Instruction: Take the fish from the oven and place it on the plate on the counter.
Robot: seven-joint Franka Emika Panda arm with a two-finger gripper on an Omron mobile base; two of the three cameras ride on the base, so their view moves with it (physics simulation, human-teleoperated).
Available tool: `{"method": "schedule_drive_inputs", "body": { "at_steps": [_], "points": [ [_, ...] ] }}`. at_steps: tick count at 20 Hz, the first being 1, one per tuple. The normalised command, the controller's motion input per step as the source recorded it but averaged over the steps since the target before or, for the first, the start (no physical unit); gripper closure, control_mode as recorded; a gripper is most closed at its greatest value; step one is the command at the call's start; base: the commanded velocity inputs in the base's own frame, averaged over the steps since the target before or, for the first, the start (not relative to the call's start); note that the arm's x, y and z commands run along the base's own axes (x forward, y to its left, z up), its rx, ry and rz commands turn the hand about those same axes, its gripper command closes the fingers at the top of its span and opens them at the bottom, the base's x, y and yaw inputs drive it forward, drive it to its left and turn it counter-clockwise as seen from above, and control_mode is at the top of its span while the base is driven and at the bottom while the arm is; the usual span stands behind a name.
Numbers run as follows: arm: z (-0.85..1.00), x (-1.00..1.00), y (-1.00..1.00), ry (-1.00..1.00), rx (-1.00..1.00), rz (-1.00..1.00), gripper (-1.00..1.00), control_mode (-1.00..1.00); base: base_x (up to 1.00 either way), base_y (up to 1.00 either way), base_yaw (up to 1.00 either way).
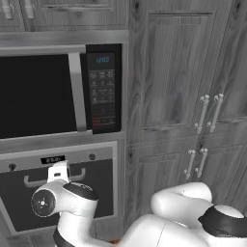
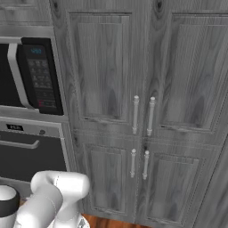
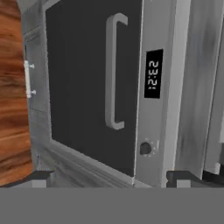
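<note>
While the oven point(image 1: 62, 188) door sits closed below the microwave point(image 1: 58, 91), the gripper point(image 3: 109, 177) faces its bar handle point(image 3: 113, 72) with fingers point(image 3: 41, 177) spread wide, holding nothing, apart from the door. Fish not visible; oven glass dark. Display point(image 3: 153, 73) and knob point(image 3: 145, 148) beside handle.

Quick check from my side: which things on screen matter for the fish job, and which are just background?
For the job:
oven, door shut
oven handle
end effector, open, facing the door

Background:
microwave
tall cabinets
wood floor
</note>
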Motion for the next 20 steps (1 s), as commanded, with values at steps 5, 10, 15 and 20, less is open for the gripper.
{"method": "schedule_drive_inputs", "body": {
  "at_steps": [5, 10, 15, 20],
  "points": [
    [-0.50, 0.23, 0.20, -0.09, 0.00, 0.19, -1.00, -1.00, 0.00, 0.00, 0.00],
    [-0.34, 0.37, 0.08, -0.10, 0.00, 0.11, -1.00, -1.00, 0.00, 0.00, 0.00],
    [-0.21, 0.20, 0.00, -0.02, 0.00, 0.02, -1.00, -1.00, 0.00, 0.00, 0.00],
    [-0.05, 0.14, 0.04, 0.00, -0.01, 0.00, -1.00, -1.00, 0.00, 0.00, 0.00]
  ]
}}
